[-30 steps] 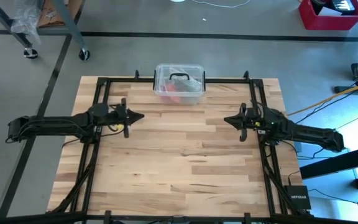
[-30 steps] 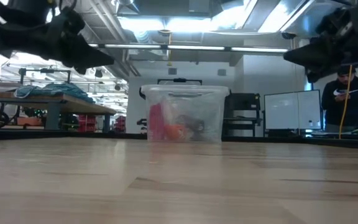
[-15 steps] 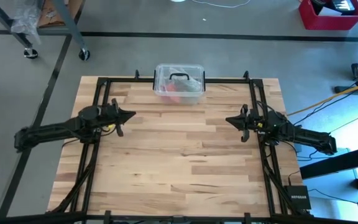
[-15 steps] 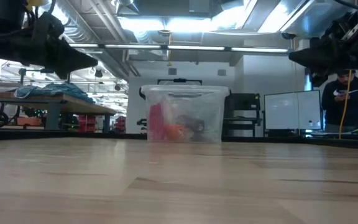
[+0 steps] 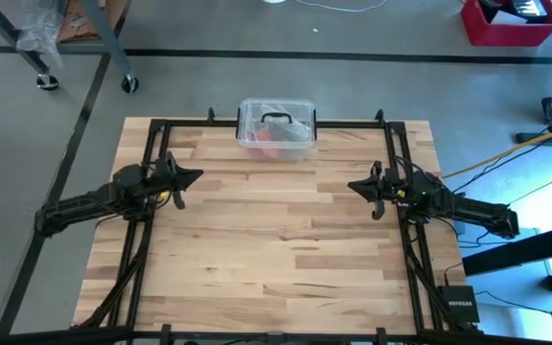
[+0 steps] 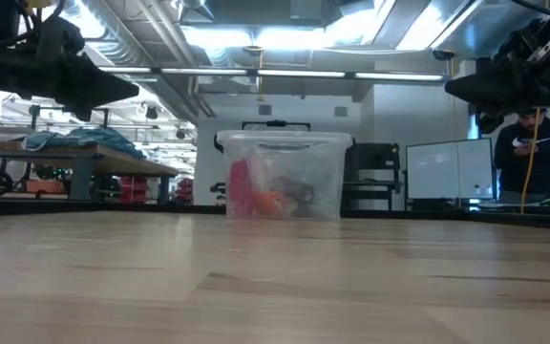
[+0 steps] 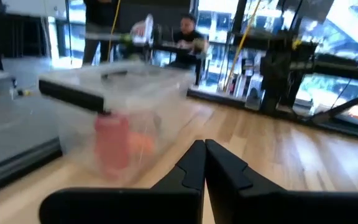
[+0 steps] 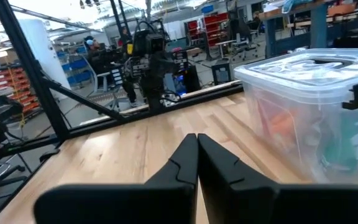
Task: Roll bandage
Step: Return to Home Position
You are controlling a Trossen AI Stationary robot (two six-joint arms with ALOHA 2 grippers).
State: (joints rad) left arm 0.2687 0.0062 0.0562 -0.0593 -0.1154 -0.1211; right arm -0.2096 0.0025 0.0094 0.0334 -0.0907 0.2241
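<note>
No brown strip lies on the wooden surface (image 5: 276,273), near or far. Halfway back, the left end effector (image 5: 196,175) hangs above the wood by the left rail. The right end effector (image 5: 352,185) hangs above it by the right rail. They point at each other and are well apart. Each has its two fingers pressed together, and neither one holds anything.

Farther back, at the middle of the far edge, stands a clear box (image 5: 276,129). Its lid is on, and there is a black handle (image 5: 276,119) on top. Pink, orange and dark things show through its walls. The bandage may be one of the dark things in there, but I cannot tell. It is not out in the open. Far behind, in the room, a person (image 6: 533,143) stands looking down.

I think the packing is done, and the step now is the arms going to their resting place. For that, each arm only needs to pull back to its own side. It should stay away from the box so the box does not get bumped, and leave its fingers closed. There is nothing left to pick up.
</note>
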